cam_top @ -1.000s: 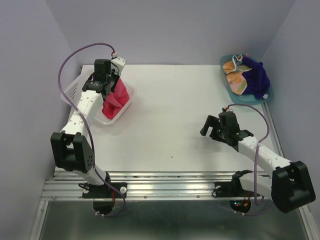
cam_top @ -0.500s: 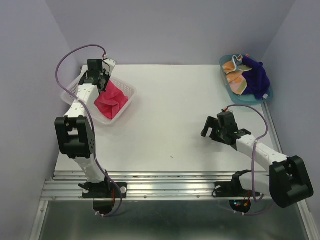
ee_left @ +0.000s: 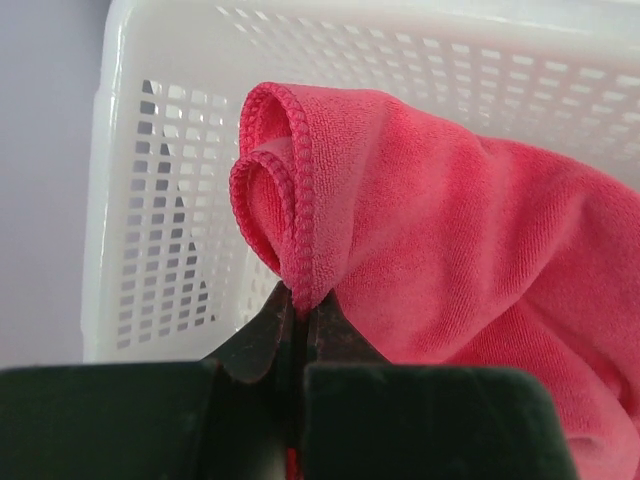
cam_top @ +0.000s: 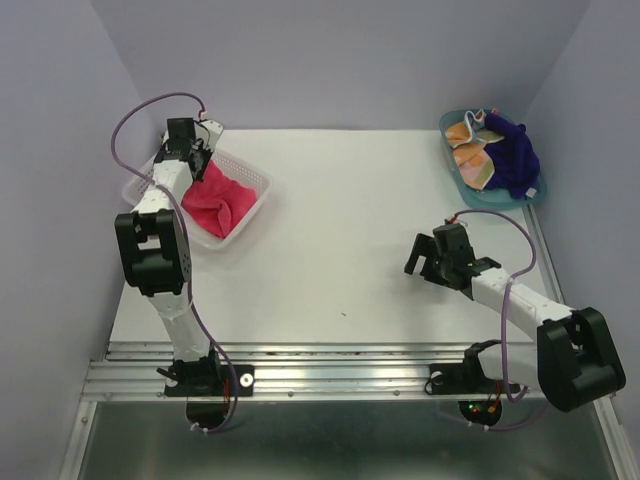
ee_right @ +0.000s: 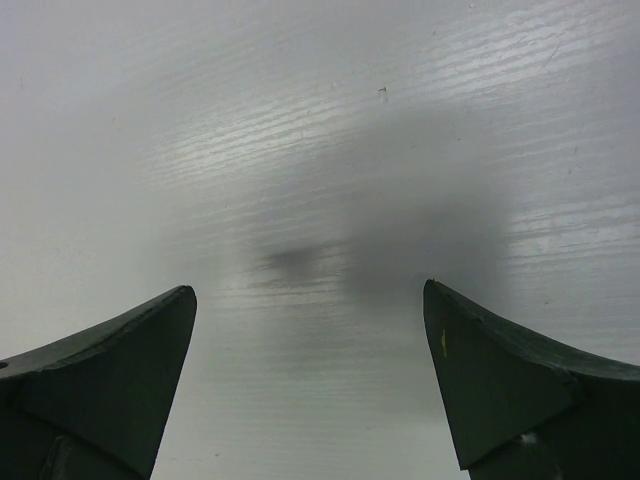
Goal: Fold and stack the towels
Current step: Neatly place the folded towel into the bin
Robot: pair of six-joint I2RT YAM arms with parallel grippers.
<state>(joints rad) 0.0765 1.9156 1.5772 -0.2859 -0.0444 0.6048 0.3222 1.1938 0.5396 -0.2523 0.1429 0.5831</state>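
1. Table (cam_top: 340, 230): white top. Both sets of cloth sit toward the back corners, and the middle is where folding would happen.
2. Left arm: stretched far back along the left edge, wrist over the back-left end of the basket. My read is that this reach suits drawing the cloth up and out by one edge.
3. Right arm: bent low over the right half of the table, wrist pointing toward the centre. It looks parked and ready to help once a towel is laid flat.
4. Basket (cam_top: 250, 213): white perforated plastic at back left, with the pink-red towel (ee_left: 450, 250) crumpled inside it. Its hem is rolled up against the basket's wall.
5. Teal tray (cam_top: 445, 128): back right, well apart from either gripper. It holds the purple-blue towel (cam_top: 515, 155) heaped beside the orange dotted towel (cam_top: 470, 165), both unfolded.
6. Left gripper (ee_left: 297, 318): jaws pinched together on the stitched hem of the pink-red towel. A thin fold is caught between the tips, a grip likely chosen so the towel hangs open when lifted.
7. Right gripper (ee_right: 310, 300): jaws spread wide with nothing between them, hanging above bare table.
8. Judgement: an early stage, with nothing folded or stacked yet.
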